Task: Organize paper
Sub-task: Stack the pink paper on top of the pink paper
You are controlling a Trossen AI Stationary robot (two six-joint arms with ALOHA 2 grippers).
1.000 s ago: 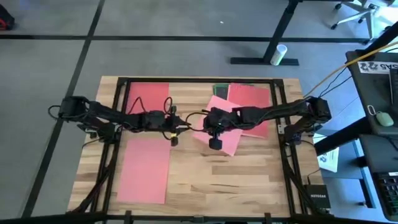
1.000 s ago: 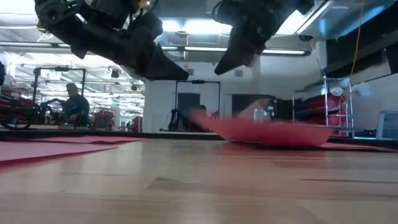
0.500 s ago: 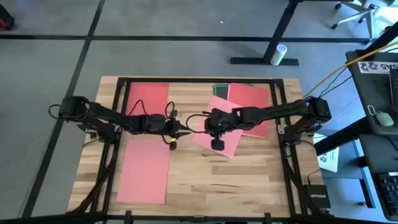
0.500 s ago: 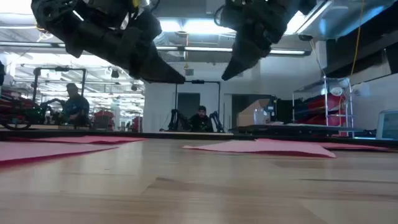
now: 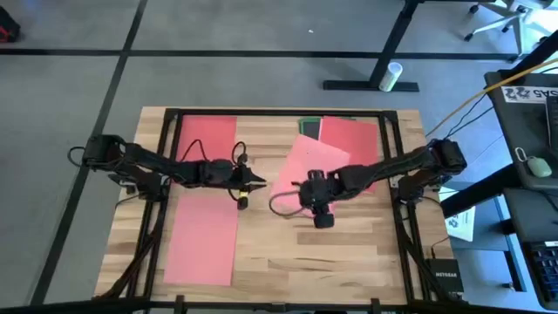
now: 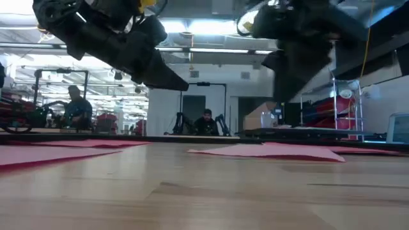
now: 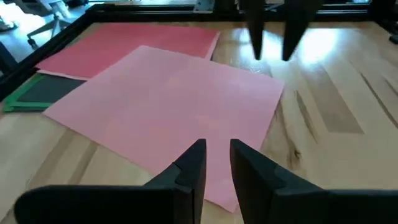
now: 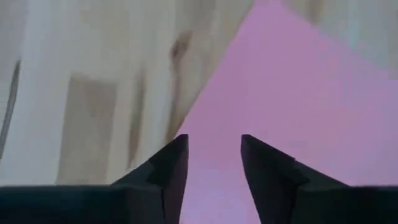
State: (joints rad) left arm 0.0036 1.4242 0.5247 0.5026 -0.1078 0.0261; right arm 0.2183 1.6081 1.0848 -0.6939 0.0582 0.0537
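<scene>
- Pink sheet (image 5: 312, 166): lies flat and askew near the table's (image 5: 349, 253) middle, its far corner overlapping a red sheet (image 5: 349, 139) by the far right corner; I judge it must be squared up before it can join a pile.
- Green and dark grey sheets (image 7: 28, 93): edges show under the red one at the far edge, so a loose stack is forming there.
- Two more sheets (image 5: 202, 235): on the left half, a red one at the far edge, a pink one reaching the near edge.
- My right gripper (image 5: 321, 208): hangs above the pink sheet's near corner, pointing down, fingers (image 8: 168, 171) parted and empty; I read this as moving away after letting go of the sheet.
- My left gripper (image 5: 253, 185): hovers just beside the pink sheet's left edge, fingers (image 7: 193, 165) slightly apart, holding nothing, aimed along the sheet, probably to steady or slide it.
</scene>
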